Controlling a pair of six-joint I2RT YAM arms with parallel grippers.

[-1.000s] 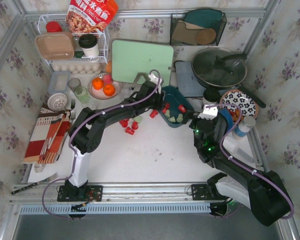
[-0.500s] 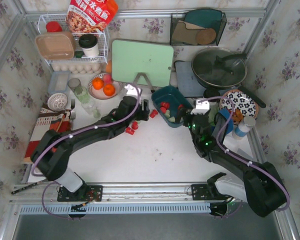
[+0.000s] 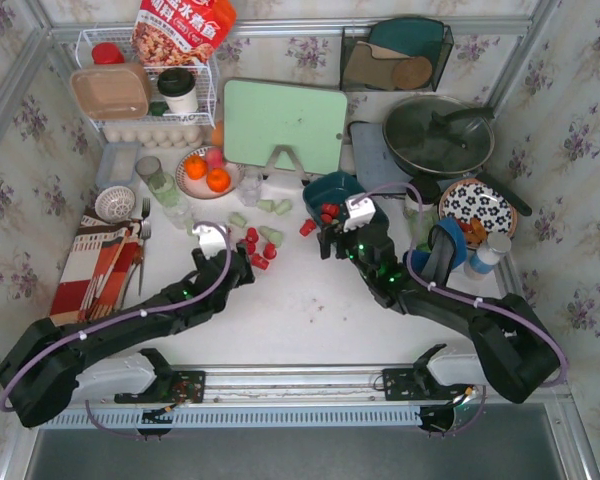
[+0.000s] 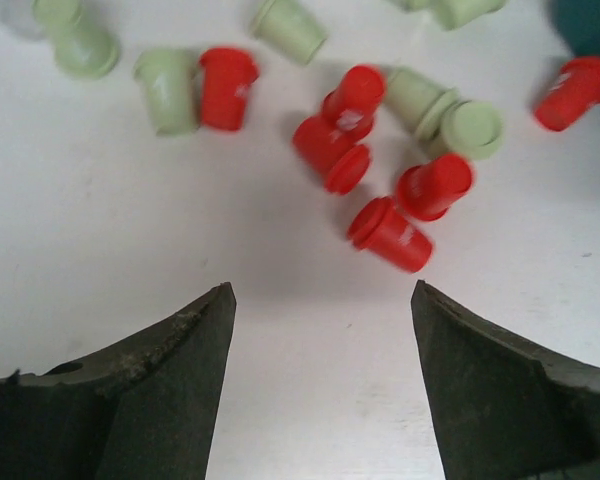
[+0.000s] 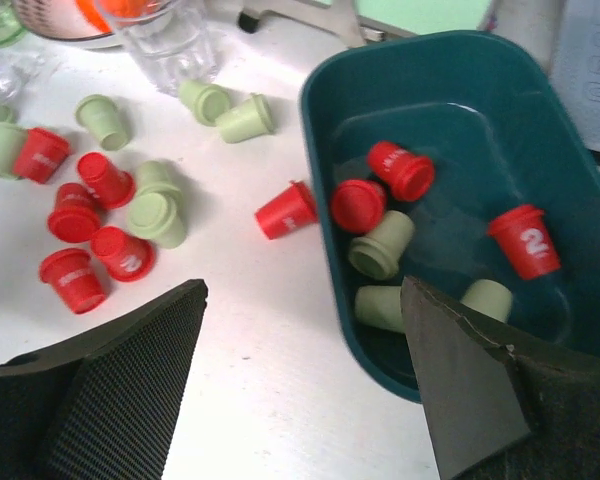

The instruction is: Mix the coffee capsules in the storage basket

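- Scatter of coffee capsules (image 3: 270, 250), red and pale green, lies on the white table (image 3: 300, 310) seen from above, just left of the teal storage basket (image 3: 328, 185). A few more sit inside the basket, which stands near the green cutting board (image 3: 285, 120).
- Left wrist: the left gripper (image 4: 320, 300) is released, jaws wide apart with only bare table between them. Red and green capsules lie just ahead, apart from the fingers.
- Right wrist: the right gripper (image 5: 303, 290) is released and empty, one finger over the table, the other over the basket's near wall. Inside lie three red and three green capsules, and another red lies just outside the left wall.
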